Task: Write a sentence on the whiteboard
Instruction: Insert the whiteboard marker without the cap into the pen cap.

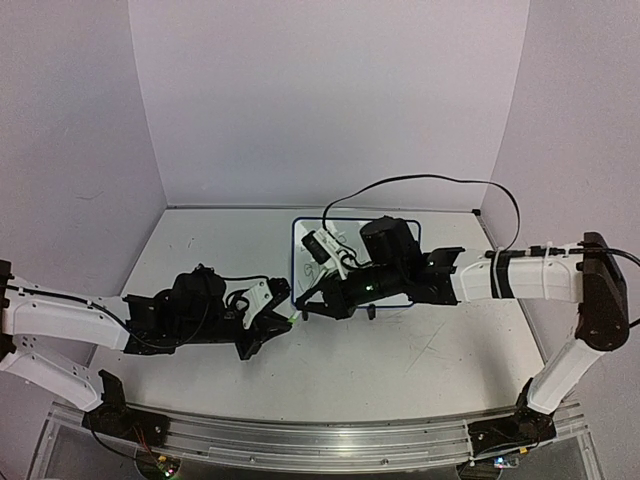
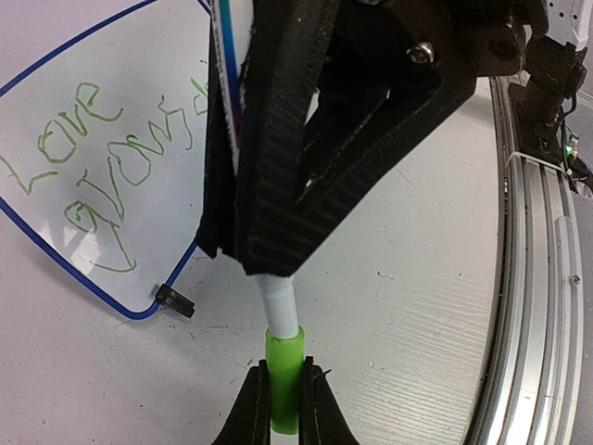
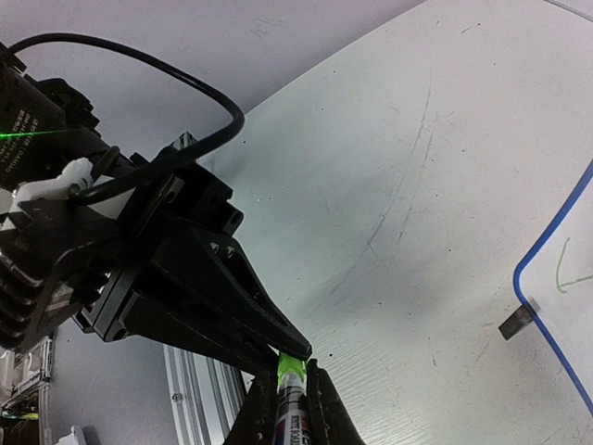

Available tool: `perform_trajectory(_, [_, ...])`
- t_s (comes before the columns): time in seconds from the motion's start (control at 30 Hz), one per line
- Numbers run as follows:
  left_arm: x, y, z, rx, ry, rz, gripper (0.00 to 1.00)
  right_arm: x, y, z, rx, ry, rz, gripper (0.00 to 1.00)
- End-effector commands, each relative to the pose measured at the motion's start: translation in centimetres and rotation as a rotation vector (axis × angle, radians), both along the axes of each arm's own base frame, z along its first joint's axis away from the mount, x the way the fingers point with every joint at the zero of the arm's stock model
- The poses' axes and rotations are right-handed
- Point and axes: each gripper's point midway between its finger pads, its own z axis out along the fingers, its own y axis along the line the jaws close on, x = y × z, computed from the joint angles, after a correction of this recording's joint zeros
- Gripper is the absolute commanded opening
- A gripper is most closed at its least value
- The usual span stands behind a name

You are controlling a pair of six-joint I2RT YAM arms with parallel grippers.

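The whiteboard (image 1: 297, 240) lies flat behind the two grippers, its dark blue rim showing in the left wrist view (image 2: 56, 255) and at the right edge of the right wrist view (image 3: 556, 236). The sentence (image 2: 93, 158), in green cursive, reads "Love grows" with a further letter cut off by the arm. My left gripper (image 1: 287, 320) (image 2: 284, 408) is shut on the green cap (image 2: 284, 371) of a marker. My right gripper (image 1: 305, 310) (image 3: 295, 403) is shut on the marker's printed barrel (image 3: 295, 422). The white barrel (image 2: 280, 311) runs into the cap, and the two grippers meet tip to tip just left of the board's near corner.
An aluminium rail (image 1: 320, 440) (image 2: 537, 278) runs along the table's near edge. A small black foot (image 2: 175, 300) (image 3: 515, 321) sticks out at the board's corner. A black cable (image 1: 420, 180) arcs above the right arm. Pale walls close in the table on three sides.
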Motion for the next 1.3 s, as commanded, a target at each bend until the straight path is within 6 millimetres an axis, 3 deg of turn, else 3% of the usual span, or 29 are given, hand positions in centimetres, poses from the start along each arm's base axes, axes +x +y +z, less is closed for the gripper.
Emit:
perform_trajectory(0.0, [0.3,-0.3,2.1,-0.069,-0.027,0.016,0.00,0.0,0.9,-0.2,0.009,-0.010,0.011,0.00])
perform_trajectory(0.27, [1.9,-0.9,3.7,-0.154,0.040,0.128,0.00,-0.5,2.0,-1.9,-0.005,0.011,0.001,0.00])
perform_trajectory(0.67, [2.5,-3.1,8.0,-0.251,0.016,0.110,0.00,-1.4,3.7,-6.0,-0.036,0.071,-0.023,0.00])
perform_trajectory(0.97, [3.1,-2.3,9.9,-0.246,-0.104,0.177,0.00,-3.2,5.3,-9.0,-0.081,0.130,-0.015,0.00])
perform_trajectory(1.1, [2.6,-1.9,8.8,-0.236,-0.071,0.174,0.00,-1.6,4.3,-6.6,-0.047,0.094,-0.126,0.03])
perform_trajectory(1.27, [1.9,0.4,3.6,-0.185,0.071,0.248,0.00,1.9,0.0,-1.3,0.040,0.083,-0.301,0.35])
